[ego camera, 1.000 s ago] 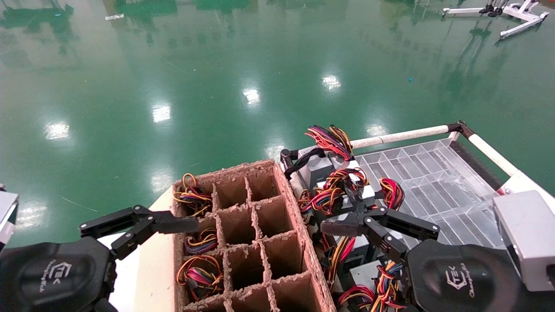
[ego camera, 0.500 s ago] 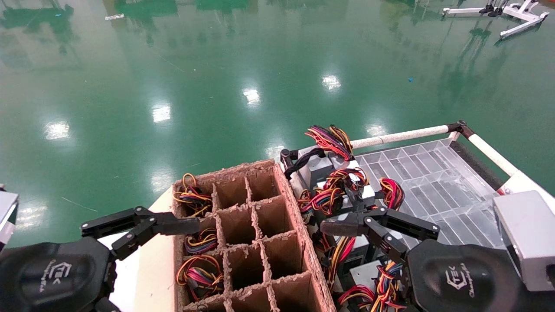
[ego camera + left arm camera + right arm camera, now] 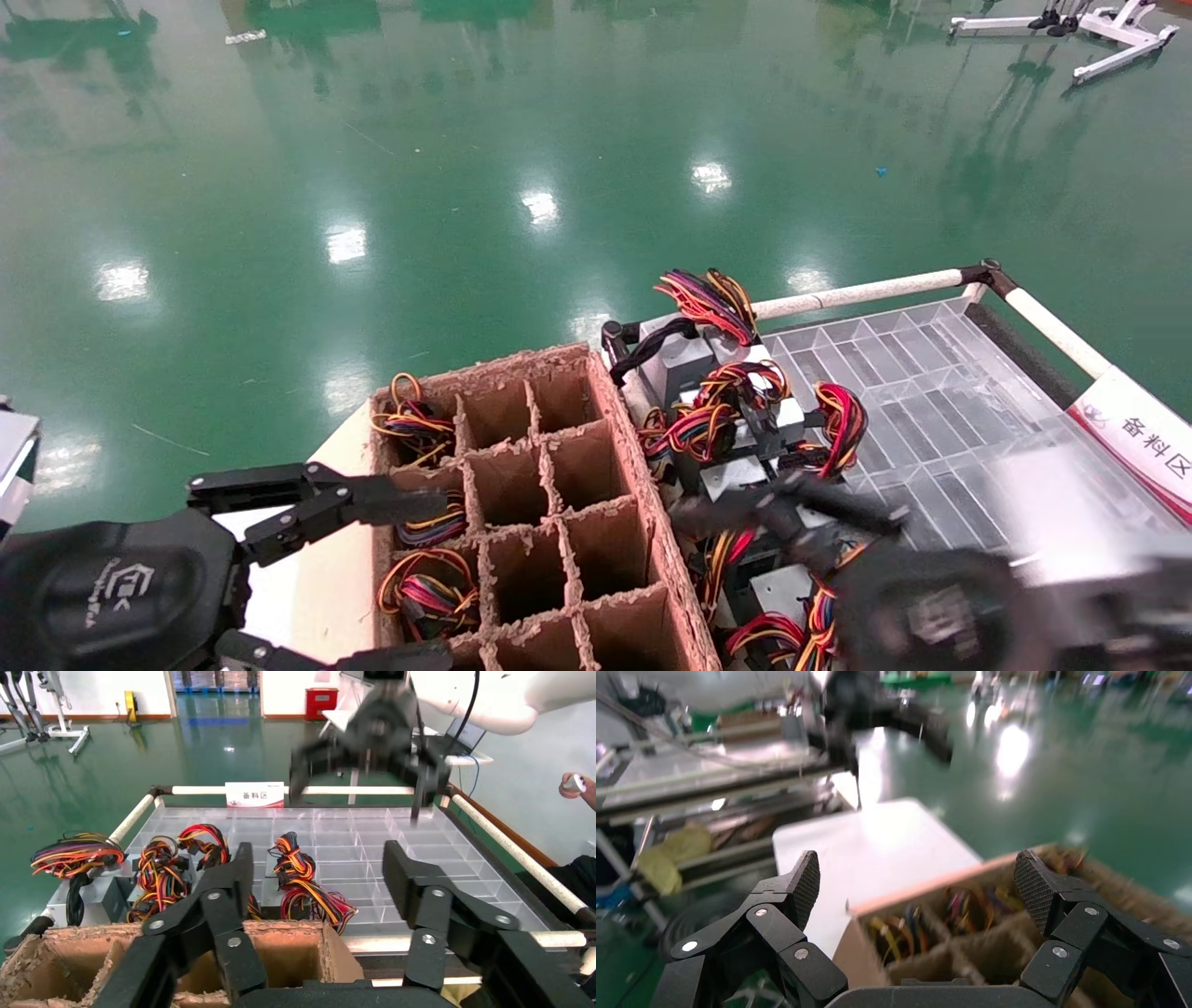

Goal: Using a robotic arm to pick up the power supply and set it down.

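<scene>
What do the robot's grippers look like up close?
Both are black. The left gripper has two chunky fingers with silver screw heads on jointed links. The right gripper has dotted, textured pads. The left one's rounded body carries a small white logo. No sleeves show.

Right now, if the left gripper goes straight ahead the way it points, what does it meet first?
Probably the cardboard crate: the open left gripper points across its near cells, and the power supplies lie beyond. Depth is unclear, so it might pass just above the rim.

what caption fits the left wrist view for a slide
Open left gripper above the cardboard divider box, facing wired power supplies on the clear tray.
</scene>
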Motion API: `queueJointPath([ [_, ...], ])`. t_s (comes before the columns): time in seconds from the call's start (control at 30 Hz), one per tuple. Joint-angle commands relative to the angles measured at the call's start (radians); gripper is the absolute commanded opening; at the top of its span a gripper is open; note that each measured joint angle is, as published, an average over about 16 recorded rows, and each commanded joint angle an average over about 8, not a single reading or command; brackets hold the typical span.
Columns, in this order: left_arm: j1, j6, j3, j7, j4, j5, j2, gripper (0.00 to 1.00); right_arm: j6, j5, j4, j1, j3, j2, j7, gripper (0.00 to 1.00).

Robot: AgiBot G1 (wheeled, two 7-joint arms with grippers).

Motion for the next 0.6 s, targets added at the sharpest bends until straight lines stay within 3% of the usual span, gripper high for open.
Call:
queueJointPath([
  [0.03,0.000,0.000,0.000,0.000,0.000,0.000,0.000,0.00,0.007,-0.036,0.000,0.007,-0.019,-0.015,-0.003,1.00],
  [0.6,0.000,0.000,0.000,0.000,0.000,0.000,0.000,0.00,-0.009,-0.382,-0.210,0.237,-0.245,-0.347,-0.088,1.00],
])
